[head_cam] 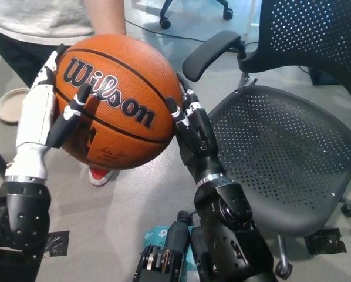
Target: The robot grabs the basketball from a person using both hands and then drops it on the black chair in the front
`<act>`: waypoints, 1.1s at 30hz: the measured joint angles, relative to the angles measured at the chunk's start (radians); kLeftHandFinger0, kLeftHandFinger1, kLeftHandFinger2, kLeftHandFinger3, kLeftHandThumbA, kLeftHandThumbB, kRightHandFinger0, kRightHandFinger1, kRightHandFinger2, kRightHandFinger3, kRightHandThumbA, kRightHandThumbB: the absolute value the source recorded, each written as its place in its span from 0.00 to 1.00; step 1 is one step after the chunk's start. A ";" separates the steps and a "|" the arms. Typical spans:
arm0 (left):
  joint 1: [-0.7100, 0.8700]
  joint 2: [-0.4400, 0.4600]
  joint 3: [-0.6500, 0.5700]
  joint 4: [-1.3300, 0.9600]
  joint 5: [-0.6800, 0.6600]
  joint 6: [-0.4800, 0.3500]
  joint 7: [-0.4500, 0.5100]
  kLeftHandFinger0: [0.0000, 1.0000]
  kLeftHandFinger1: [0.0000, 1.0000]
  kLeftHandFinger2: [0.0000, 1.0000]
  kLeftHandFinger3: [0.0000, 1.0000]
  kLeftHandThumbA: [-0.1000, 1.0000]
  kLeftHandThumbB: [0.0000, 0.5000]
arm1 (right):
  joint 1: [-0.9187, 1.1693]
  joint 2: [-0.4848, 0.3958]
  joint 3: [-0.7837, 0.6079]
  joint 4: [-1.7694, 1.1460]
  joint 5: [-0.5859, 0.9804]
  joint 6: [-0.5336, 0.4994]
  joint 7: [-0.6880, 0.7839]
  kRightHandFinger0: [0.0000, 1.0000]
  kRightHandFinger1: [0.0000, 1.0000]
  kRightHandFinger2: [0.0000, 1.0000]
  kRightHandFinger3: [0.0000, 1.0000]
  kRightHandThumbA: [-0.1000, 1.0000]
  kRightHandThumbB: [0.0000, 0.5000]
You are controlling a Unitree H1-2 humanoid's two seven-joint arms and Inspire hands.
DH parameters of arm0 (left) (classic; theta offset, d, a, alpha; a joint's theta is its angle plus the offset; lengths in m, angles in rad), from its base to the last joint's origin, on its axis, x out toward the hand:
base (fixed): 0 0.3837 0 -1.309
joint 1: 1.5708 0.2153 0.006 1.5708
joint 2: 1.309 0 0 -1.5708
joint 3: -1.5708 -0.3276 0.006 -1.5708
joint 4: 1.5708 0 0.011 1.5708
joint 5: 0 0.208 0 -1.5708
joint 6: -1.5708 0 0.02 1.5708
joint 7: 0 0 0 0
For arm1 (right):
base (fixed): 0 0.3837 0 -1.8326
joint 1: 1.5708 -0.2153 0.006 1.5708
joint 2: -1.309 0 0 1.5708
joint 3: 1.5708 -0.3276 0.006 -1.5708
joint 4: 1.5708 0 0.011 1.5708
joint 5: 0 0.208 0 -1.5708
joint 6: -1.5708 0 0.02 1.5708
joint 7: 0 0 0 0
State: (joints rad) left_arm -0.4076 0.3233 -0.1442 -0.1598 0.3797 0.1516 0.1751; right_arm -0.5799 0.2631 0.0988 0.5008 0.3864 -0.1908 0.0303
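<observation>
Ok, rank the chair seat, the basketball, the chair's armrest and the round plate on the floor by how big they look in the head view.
1. Chair seat: largest.
2. Basketball: close behind, though it is nearer the camera, which inflates it.
3. Armrest.
4. Plate: smallest, partly hidden behind the left hand.

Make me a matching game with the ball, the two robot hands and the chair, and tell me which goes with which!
Things:
1. basketball
2. left hand
3. right hand
4. chair

Descriptions:
A. black, pressed on the side of the ball nearer the chair
B. orange, with Wilson written on it
C. dark seat full of little holes, nothing on it
D. white, wrapped around the ball's other side

Pairs: 1-B, 2-D, 3-A, 4-C
</observation>
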 measured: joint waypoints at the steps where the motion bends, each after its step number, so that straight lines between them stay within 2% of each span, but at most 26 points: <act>1: -0.006 -0.004 0.000 0.000 0.000 0.004 0.000 1.00 1.00 1.00 1.00 1.00 0.58 | 0.002 -0.001 -0.001 -0.021 -0.002 0.012 -0.009 1.00 1.00 1.00 1.00 1.00 0.61; 2: -0.012 -0.007 0.000 0.000 0.000 0.007 0.000 1.00 1.00 1.00 1.00 1.00 0.58 | 0.003 -0.003 -0.001 -0.030 -0.002 0.019 -0.014 1.00 1.00 1.00 1.00 1.00 0.61; 3: -0.020 -0.009 -0.001 0.001 0.000 0.013 -0.001 1.00 1.00 1.00 1.00 1.00 0.53 | 0.002 -0.007 -0.001 -0.049 -0.003 0.030 -0.022 1.00 1.00 1.00 1.00 1.00 0.58; 5: -0.041 -0.013 -0.005 0.001 0.000 0.025 -0.002 1.00 1.00 1.00 1.00 1.00 0.48 | 0.002 -0.014 -0.005 -0.079 -0.003 0.048 -0.034 1.00 1.00 1.00 1.00 1.00 0.59; 10: -0.128 -0.025 -0.041 0.001 0.009 0.073 -0.020 1.00 1.00 1.00 1.00 1.00 0.45 | -0.002 -0.033 -0.038 -0.168 0.001 0.090 -0.067 1.00 1.00 1.00 1.00 1.00 0.60; 12: -0.161 -0.030 -0.058 0.001 0.015 0.088 -0.027 1.00 1.00 1.00 1.00 1.00 0.43 | -0.006 -0.040 -0.054 -0.206 0.001 0.102 -0.081 1.00 1.00 1.00 1.00 1.00 0.64; 14: -0.228 -0.044 -0.077 0.009 0.025 0.106 -0.041 1.00 1.00 1.00 1.00 1.00 0.48 | -0.018 -0.056 -0.077 -0.264 0.001 0.127 -0.101 1.00 1.00 1.00 1.00 1.00 0.61; 16: -0.285 -0.058 -0.095 0.026 0.035 0.118 -0.046 1.00 1.00 1.00 1.00 1.00 0.48 | -0.037 -0.076 -0.095 -0.317 0.002 0.153 -0.122 1.00 1.00 1.00 1.00 1.00 0.60; 18: -0.337 -0.075 -0.115 0.043 0.046 0.124 -0.049 1.00 1.00 1.00 1.00 1.00 0.47 | -0.050 -0.094 -0.121 -0.373 0.006 0.187 -0.143 1.00 1.00 1.00 1.00 1.00 0.67; 22: -0.438 -0.114 -0.146 0.095 0.067 0.135 -0.055 1.00 1.00 1.00 1.00 1.00 0.52 | -0.073 -0.123 -0.168 -0.451 0.034 0.254 -0.181 1.00 1.00 1.00 1.00 1.00 0.68; 25: -0.493 -0.147 -0.168 0.145 0.079 0.146 -0.057 1.00 1.00 1.00 1.00 1.00 0.46 | -0.079 -0.158 -0.197 -0.476 0.057 0.293 -0.195 1.00 1.00 1.00 1.00 1.00 0.66; 29: -0.543 -0.197 -0.185 0.264 0.087 0.146 -0.057 1.00 1.00 1.00 1.00 1.00 0.47 | -0.094 -0.207 -0.237 -0.476 0.077 0.335 -0.212 1.00 1.00 1.00 1.00 1.00 0.59; 31: -0.561 -0.220 -0.187 0.317 0.087 0.142 -0.056 1.00 1.00 1.00 1.00 1.00 0.44 | -0.094 -0.227 -0.254 -0.474 0.083 0.355 -0.219 1.00 1.00 1.00 1.00 1.00 0.58; 33: -0.591 -0.257 -0.186 0.416 0.085 0.121 -0.051 1.00 1.00 1.00 1.00 1.00 0.47 | -0.094 -0.255 -0.276 -0.463 0.087 0.384 -0.227 1.00 1.00 1.00 1.00 1.00 0.62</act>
State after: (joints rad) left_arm -0.9988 0.0661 -0.3298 0.2566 0.4645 0.2723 0.1246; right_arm -0.6743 0.0085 -0.1776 0.0382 0.4739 0.1935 -0.1966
